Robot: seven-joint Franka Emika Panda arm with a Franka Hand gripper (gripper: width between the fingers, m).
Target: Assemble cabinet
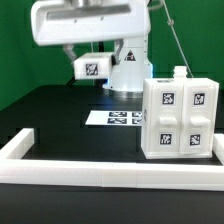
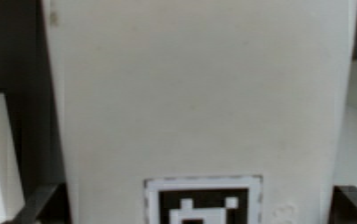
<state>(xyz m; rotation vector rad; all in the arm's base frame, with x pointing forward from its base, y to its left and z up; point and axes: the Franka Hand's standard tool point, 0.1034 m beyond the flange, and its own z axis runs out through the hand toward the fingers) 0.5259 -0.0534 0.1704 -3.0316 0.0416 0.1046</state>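
Where the black desk (image 1: 60, 110) spreads out, a long low white rail (image 1: 100, 178) is set along its front and sides. A white cabinet box (image 1: 178, 115) with four black-and-white tags is stood upright on the desk, at the exterior view's right, just behind the rail. The marker board (image 1: 118, 118) is laid flat beside the box. A white block (image 1: 92, 67) with two tags is held up in the air, well apart from the box, pinched by the gripper (image 1: 88, 55).

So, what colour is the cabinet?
The cabinet is white with black-and-white square tags; best in the exterior view.
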